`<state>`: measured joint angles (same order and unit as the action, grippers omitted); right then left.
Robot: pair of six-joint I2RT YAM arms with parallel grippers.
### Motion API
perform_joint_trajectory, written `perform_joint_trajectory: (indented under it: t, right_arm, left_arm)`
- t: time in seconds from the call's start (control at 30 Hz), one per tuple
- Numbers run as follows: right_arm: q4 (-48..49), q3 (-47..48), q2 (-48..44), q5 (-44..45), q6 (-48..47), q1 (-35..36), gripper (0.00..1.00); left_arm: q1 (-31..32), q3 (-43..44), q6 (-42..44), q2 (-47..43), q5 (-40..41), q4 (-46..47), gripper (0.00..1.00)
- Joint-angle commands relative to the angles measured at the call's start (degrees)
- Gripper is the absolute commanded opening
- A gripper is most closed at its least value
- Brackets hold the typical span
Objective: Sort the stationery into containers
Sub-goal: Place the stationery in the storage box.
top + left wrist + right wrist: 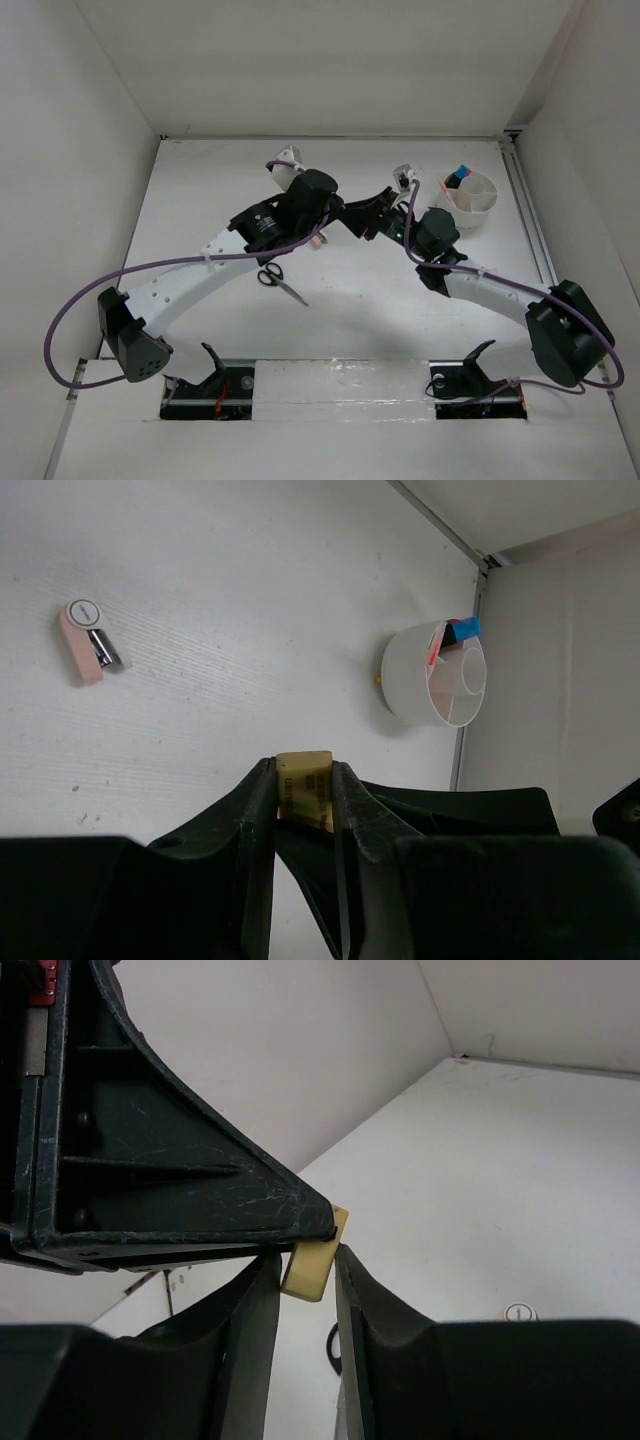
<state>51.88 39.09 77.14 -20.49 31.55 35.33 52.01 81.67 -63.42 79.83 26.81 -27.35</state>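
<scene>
A small tan piece [304,778] is pinched between the tips of my left gripper [302,768], held above the table. In the right wrist view the same tan piece [313,1260] sticks out from under the left finger, and my right gripper [306,1265] is closing around its free end. The two grippers meet tip to tip [374,222] over mid table. The white bowl [410,675] stands at the far right with the white cup [470,675] inside it. Pink and blue marker caps [452,635] poke out of the bowl. Black-handled scissors [280,279] lie near the left arm.
A pinkish eraser-like item with a white disc and a metal part [85,645] lies on the table left of the left gripper. White walls enclose the table on the left, back and right. A metal rail [530,215] runs along the right edge.
</scene>
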Motion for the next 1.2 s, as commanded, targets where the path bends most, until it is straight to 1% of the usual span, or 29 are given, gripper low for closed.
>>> perform_joint_trajectory:
  t: [0.0,0.07,0.13,0.17,0.2,0.23,0.3,0.33,0.4,0.47,0.5,0.53,0.57,0.6,0.63,0.67,0.73,0.8,0.83,0.87,0.9,0.93,1.0,1.03,1.07,1.13,1.17]
  right_arm:
    - [6.0,3.0,0.3,-0.9,0.7,0.1,0.33]
    - [6.5,3.0,0.3,-0.9,1.2,0.1,0.32]
    - [6.5,3.0,0.3,-0.9,1.2,-0.4,0.25]
    - [6.5,3.0,0.3,-0.9,1.2,-0.4,0.13]
    - [6.5,3.5,0.3,-0.9,1.2,-0.4,0.05]
    - [5.4,3.5,0.3,-0.9,1.2,-0.4,0.0]
    - [3.6,4.1,0.3,-0.3,0.3,-0.4,0.0]
    - [3.1,4.1,0.3,-0.3,-0.3,-1.0,0.0]
    - [1.2,4.1,-0.4,-0.3,-1.7,-1.0,0.0]
    - [0.7,4.1,-1.0,-0.3,-2.5,-1.5,0.0]
    - [0.7,3.5,-1.7,-0.3,-2.5,-1.5,0.0]
    - [-0.9,3.4,-1.7,-0.3,-4.1,-2.1,0.0]
    - [-1.9,3.4,-1.7,-1.0,-5.0,-2.1,0.0]
    - [-3.3,4.1,-2.4,-1.0,-6.2,-2.7,0.0]
    - [-4.8,4.2,-2.4,-1.6,-9.2,-2.7,0.0]
    - [-8.6,5.0,-2.4,-1.6,-10.7,-3.6,0.0]
    - [-12.9,5.9,-3.0,-2.1,-14.0,-6.7,0.0]
    - [-19.2,7.4,-3.0,-2.7,-19.1,-9.7,0.0]
    - [-21.4,8.0,-3.0,-3.6,-20.9,-13.2,0.0]
    - [-23.3,9.4,-3.5,-4.1,-25.2,-15.1,0.0]
    - [-28.5,10.3,-3.5,-4.1,-27.7,-16.9,0.0]
    - [-30.9,11.3,-3.5,-3.5,-30.3,-20.0,0.0]
    - [-37.6,14.5,-4.1,1.7,-36.0,-22.1,0.0]
    - [-38.7,15.5,-4.1,5.9,-37.9,-23.2,0.0]
    - [-38.7,16.1,-3.4,6.5,-39.4,-26.1,0.0]
    - [-38.7,18.1,-1.5,5.6,-40.1,-30.0,0.0]
    - [-38.7,19.1,-0.4,2.7,-38.9,-34.8,0.0]
  left_arm:
    - [0.0,-1.1,0.6,-0.7,-0.9,1.6,0.0]
    - [0.0,-1.1,0.6,-0.7,-0.9,1.6,0.0]
    - [0.0,-1.1,0.6,-0.7,-0.9,1.6,0.0]
    - [0.0,-1.1,0.6,-0.7,-0.9,1.6,0.0]
    - [0.0,-1.6,0.6,-0.7,-0.9,2.1,0.0]
    - [0.0,-1.6,1.1,-0.7,-0.9,2.1,0.0]
    - [0.0,-1.6,1.7,-0.2,-0.9,2.1,0.0]
    - [0.0,-1.6,1.7,-0.2,-0.9,2.1,0.03]
    - [0.0,-1.0,2.2,-0.2,-0.3,2.1,0.2]
    - [0.0,-1.0,2.8,-0.2,-0.3,2.1,0.25]
    - [0.0,-1.0,2.8,-0.2,0.3,2.1,0.29]
    - [0.0,-1.0,2.8,-0.2,0.3,2.1,0.37]
    - [0.0,-1.0,2.8,-0.7,0.8,2.8,0.63]
    - [0.0,-1.0,3.3,-0.7,0.8,2.8,0.8]
    - [0.0,-0.4,3.3,-0.7,1.5,2.8,0.95]
    - [0.0,0.5,4.0,-0.7,2.9,2.8,1.0]
    - [-1.2,2.0,5.1,-0.7,3.5,1.1,1.0]
    - [-4.1,3.6,5.9,-0.7,3.5,-0.5,1.0]
    - [-5.2,3.6,5.9,-1.3,2.7,-1.6,1.0]
    - [-6.1,3.6,6.5,-1.3,2.2,-1.6,1.0]
    - [-7.8,2.7,7.2,-2.7,0.8,-2.1,1.0]
    - [-8.5,1.9,7.2,-2.7,-0.1,-2.1,1.0]
    - [-8.5,-0.9,7.7,-4.8,-1.3,-2.6,1.0]
    - [-8.5,-1.9,8.6,-4.8,-1.8,-2.6,1.0]
    - [-8.5,-2.7,9.4,-5.6,-2.5,-3.1,1.0]
    - [-8.5,-4.0,10.0,-6.3,-2.5,-5.0,1.0]
    - [-8.5,-4.9,10.7,-7.1,-2.5,-6.6,1.0]
